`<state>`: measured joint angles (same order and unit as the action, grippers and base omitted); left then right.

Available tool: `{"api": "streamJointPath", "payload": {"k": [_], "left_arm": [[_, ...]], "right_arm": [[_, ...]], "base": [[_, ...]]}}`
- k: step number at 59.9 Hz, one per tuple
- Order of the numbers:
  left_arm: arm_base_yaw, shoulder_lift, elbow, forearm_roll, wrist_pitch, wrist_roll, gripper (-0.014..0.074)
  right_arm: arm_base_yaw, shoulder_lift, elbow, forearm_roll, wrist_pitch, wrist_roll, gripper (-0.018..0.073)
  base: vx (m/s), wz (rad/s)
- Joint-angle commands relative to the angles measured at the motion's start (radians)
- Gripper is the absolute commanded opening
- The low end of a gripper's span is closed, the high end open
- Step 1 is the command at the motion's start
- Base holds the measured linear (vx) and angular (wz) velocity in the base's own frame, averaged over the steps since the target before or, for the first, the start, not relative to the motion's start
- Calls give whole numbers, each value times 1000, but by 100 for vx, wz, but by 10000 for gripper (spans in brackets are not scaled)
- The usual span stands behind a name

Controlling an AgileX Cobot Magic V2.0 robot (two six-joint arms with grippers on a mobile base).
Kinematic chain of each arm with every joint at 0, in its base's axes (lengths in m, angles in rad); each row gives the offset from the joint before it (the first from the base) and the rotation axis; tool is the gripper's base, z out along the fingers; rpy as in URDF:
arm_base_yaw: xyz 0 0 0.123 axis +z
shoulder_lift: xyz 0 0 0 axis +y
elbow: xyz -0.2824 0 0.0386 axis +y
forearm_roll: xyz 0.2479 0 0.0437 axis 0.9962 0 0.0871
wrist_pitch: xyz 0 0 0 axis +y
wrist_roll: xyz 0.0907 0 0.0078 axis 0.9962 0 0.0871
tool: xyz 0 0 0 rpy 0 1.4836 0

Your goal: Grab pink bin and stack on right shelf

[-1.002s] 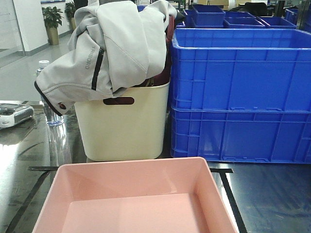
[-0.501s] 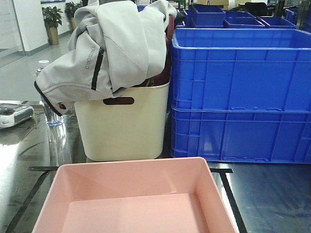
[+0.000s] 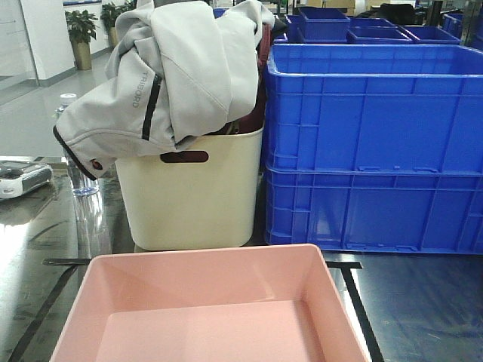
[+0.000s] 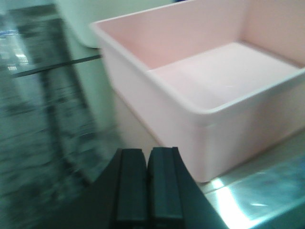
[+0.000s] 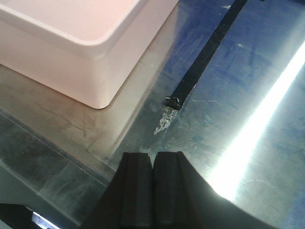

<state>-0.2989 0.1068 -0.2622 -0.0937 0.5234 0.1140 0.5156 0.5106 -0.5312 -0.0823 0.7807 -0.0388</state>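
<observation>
The pink bin point(image 3: 204, 280) stands empty on the dark glossy table top point(image 3: 423, 302), low in the middle of the front view. In the left wrist view my left gripper point(image 4: 147, 151) is shut and holds nothing, just off the bin's near left wall point(image 4: 157, 119); that view is blurred. Over the shiny deck point(image 5: 214, 119) my right gripper point(image 5: 152, 155) is also shut and empty, a little way from the bin's rounded corner point(image 5: 62, 52). Neither gripper touches the bin.
Behind the bin stands a cream tub point(image 3: 192, 196) draped with a grey jacket point(image 3: 173, 68). Stacked blue crates point(image 3: 377, 143) fill the back right. A water bottle point(image 3: 75, 166) and a white device point(image 3: 19, 179) sit at the left. A black seam strip point(image 5: 209, 47) crosses the deck.
</observation>
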Motion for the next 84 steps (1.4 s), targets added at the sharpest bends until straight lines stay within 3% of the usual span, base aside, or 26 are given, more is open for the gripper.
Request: {"api": "streamJointPath", "payload": {"k": [1, 10, 22, 30, 44, 84], "left_arm": [[95, -72, 69, -2, -171, 0, -7], [191, -136, 167, -2, -293, -14, -6], [205, -136, 253, 30, -467, -18, -6], [235, -136, 304, 100, -544, -124, -6], [282, -136, 305, 129, -579, -147, -6], [282, -135, 305, 129, -579, -146, -6]], "right_arm": [[-4, 5, -26, -5, -69, -12, -12], [-4, 5, -26, -5, -69, -12, -12], [-4, 5, -26, -5, -69, -12, -12], [-4, 5, -26, -5, -68, -12, -12], [-4, 5, -26, -5, -69, -12, -12], [-4, 5, -26, -5, -69, -12, -9]], "base": [[0, 0], [0, 0], [0, 0], [0, 0], [0, 0], [0, 0]]}}
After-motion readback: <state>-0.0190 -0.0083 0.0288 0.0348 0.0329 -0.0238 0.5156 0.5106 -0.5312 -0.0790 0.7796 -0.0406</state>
